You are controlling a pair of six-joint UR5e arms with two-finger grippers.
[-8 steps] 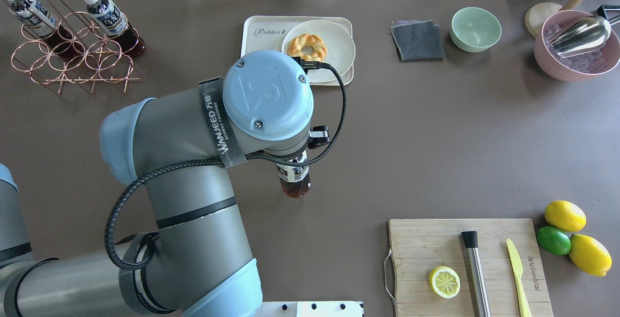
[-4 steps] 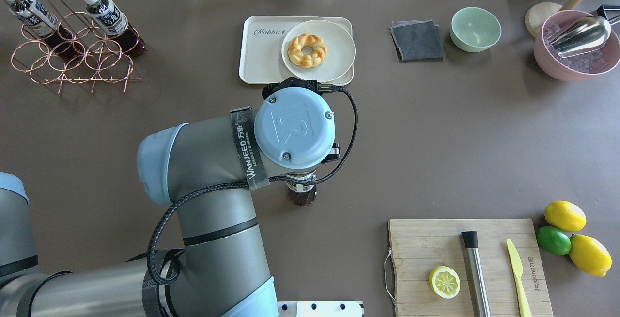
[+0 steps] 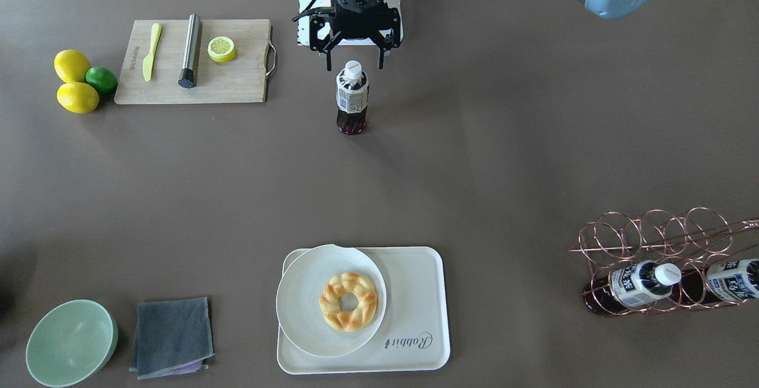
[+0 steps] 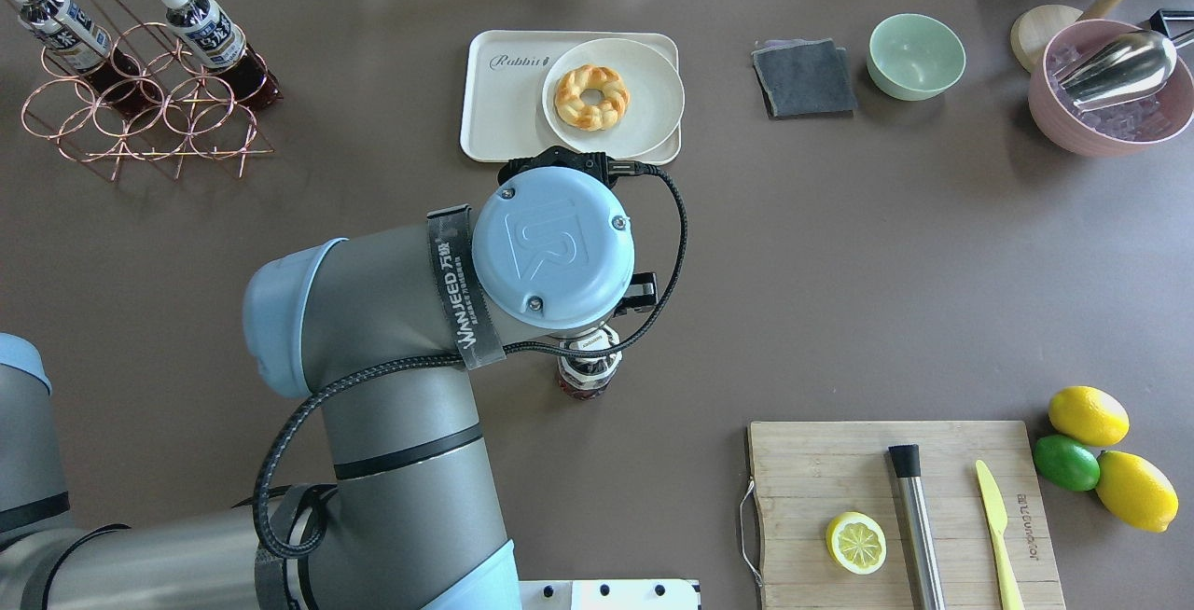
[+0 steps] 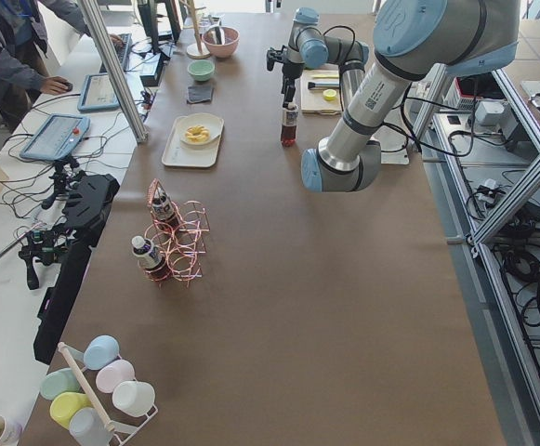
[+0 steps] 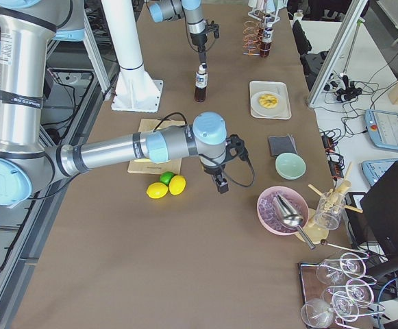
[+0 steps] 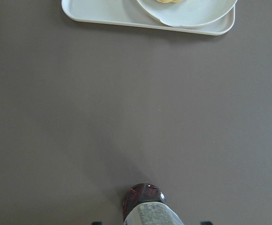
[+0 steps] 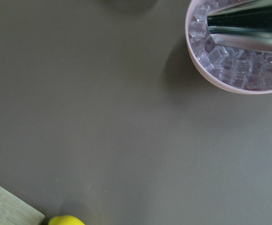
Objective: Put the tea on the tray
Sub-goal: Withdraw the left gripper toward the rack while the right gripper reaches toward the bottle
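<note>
A tea bottle with a white cap stands upright on the brown table, near the robot's side; it also shows in the overhead view and the left wrist view. My left gripper is open, its fingers on either side of the cap and apart from it. The cream tray lies across the table from the bottle and carries a round plate with a pastry ring. My right gripper hangs near the lemons; I cannot tell whether it is open or shut.
Two more tea bottles lie in a copper wire rack. A wooden cutting board holds a lemon half, a metal rod and a knife. A grey cloth, a green bowl and a pink ice bowl stand at the far right.
My left arm moved back from over the tray toward the robot and lowered the bottle to the table. The gripper now stands open.
</note>
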